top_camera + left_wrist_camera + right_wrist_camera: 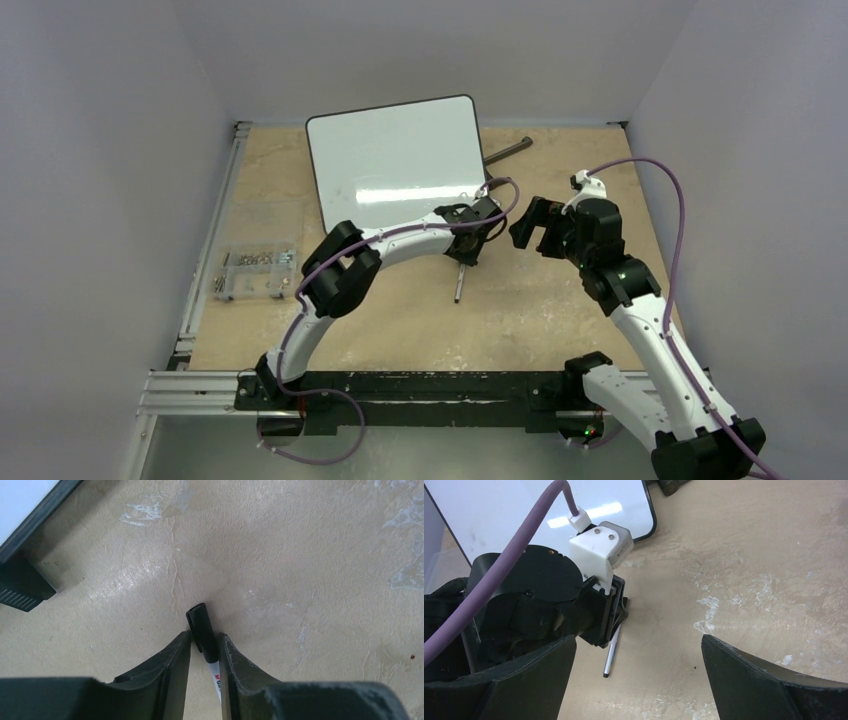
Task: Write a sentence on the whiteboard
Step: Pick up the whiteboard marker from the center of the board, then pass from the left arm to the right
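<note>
Jaws of your L gripper [204, 639] pinch the marker [200, 622], axis running near-far; blank whiteboard [390, 150] sits just beyond, left.

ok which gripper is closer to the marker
Left. The left gripper is clamped on the marker; the right gripper hangs open, apart from it, off to its right in the top view.

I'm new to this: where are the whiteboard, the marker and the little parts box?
whiteboard [390, 160], top view, bare white face.
marker [202, 627], left wrist view, black end.
parts box [255, 272], top view, its middle.
</note>
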Tool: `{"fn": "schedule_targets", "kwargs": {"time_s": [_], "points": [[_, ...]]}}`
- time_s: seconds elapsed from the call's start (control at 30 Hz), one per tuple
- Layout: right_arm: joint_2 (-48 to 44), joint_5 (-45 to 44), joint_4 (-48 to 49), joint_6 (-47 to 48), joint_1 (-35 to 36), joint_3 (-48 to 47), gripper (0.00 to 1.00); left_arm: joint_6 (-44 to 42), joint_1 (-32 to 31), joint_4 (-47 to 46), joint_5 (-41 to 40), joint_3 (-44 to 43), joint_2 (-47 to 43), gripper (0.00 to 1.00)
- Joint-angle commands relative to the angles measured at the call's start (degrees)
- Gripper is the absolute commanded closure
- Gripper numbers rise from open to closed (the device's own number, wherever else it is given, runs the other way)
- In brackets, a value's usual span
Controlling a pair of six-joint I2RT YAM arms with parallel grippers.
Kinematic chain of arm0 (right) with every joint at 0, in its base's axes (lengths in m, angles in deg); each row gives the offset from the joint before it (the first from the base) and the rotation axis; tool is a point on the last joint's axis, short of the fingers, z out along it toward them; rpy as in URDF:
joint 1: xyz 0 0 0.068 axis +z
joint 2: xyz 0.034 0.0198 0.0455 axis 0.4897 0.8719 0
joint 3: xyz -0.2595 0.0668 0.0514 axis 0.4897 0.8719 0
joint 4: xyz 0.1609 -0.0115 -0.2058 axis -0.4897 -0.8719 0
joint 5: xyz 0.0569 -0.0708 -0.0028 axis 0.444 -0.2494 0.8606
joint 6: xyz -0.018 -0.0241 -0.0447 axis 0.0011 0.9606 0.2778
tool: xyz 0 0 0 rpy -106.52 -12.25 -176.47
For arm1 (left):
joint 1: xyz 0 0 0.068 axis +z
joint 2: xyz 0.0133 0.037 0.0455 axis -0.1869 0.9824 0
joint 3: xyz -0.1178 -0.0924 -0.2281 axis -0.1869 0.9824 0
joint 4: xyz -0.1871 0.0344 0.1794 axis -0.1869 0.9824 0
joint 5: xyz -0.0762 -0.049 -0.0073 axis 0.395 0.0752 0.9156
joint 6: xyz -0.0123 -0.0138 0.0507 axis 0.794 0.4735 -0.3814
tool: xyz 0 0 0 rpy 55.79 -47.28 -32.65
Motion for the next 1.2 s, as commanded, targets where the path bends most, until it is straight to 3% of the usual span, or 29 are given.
{"fn": "schedule_targets", "kwargs": {"time_s": [0.0, 0.1, 0.13, 0.53, 0.97, 1.17], "points": [[0.0, -0.3, 2.2, 0.7, 0.3, -0.5, 0.01, 1.5, -0.2, -1.1, -0.8, 0.5, 0.5, 0.79], [0.1, -0.1, 2.4, 0.6, 0.3, -0.3, 0.01, 1.5, -0.2, -0.5, -0.7, 0.4, 0.6, 0.99], [0.1, 0.0, 2.5, 0.6, 0.3, -0.2, 0.01, 1.6, -0.2, -0.4, -0.6, 0.5, 0.6, 1.0], [-1.6, 4.7, 4.3, 1.0, 0.3, 0.3, 0.01, 3.1, -0.2, -1.6, 1.1, 4.2, -9.6, 1.0], [-7.2, 16.7, 13.3, -1.7, 0.3, 2.9, 0.01, 12.2, 2.2, 6.9, 0.1, 1.7, -23.3, 1.0], [-10.0, 19.8, 19.2, -4.1, 0.3, 5.2, 0.01, 18.8, 5.8, 5.3, 3.8, 3.9, -29.9, 1.0]]}}
